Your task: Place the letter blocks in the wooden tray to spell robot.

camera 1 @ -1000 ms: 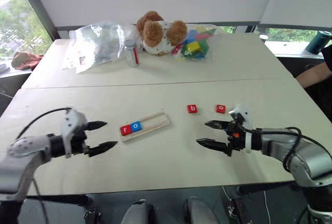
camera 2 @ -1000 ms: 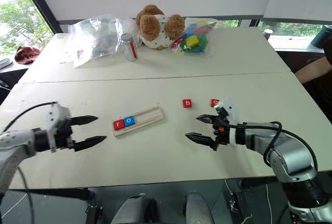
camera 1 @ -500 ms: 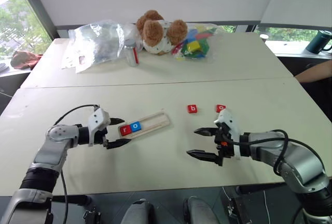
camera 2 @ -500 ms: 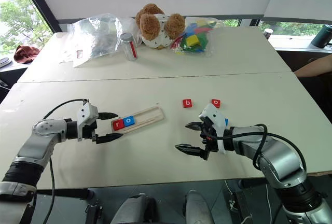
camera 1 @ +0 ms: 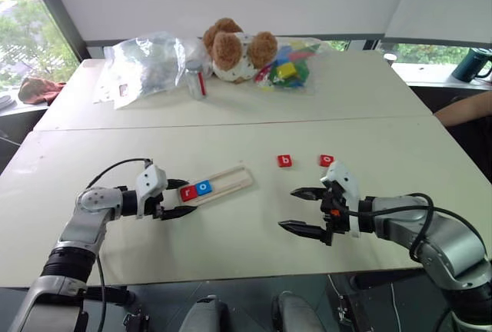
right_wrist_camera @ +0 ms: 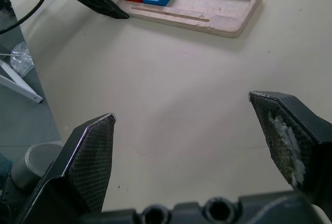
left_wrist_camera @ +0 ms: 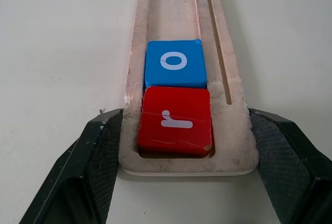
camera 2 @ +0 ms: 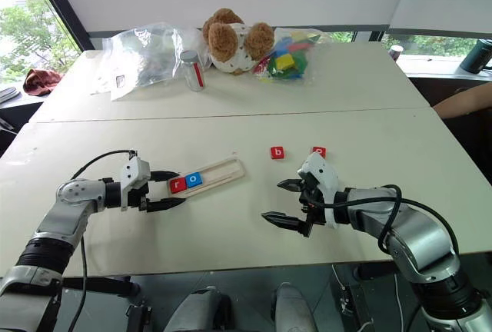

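Observation:
The wooden tray [camera 1: 228,179] lies slanted on the table left of centre. It holds a red "r" block [left_wrist_camera: 175,121] at its near end and a blue "o" block [left_wrist_camera: 175,63] right beside it. My left gripper [camera 1: 189,197] is closing on the tray's near end, its fingers [left_wrist_camera: 98,167] on both sides. A red "b" block [camera 1: 284,161] and a red "o" block [camera 1: 327,160] lie loose on the table to the right. My right gripper [camera 1: 287,209] hovers open in front of them, with nothing between its fingers.
At the table's far side sit a teddy bear [camera 1: 234,48], a clear plastic bag [camera 1: 150,63], a small jar [camera 1: 196,80] and a heap of coloured toy pieces [camera 1: 286,67]. A person's arm [camera 1: 465,107] rests at the right edge.
My left gripper moved in from the left to the tray's near end and is closing on it. The right gripper stayed open, almost in place.

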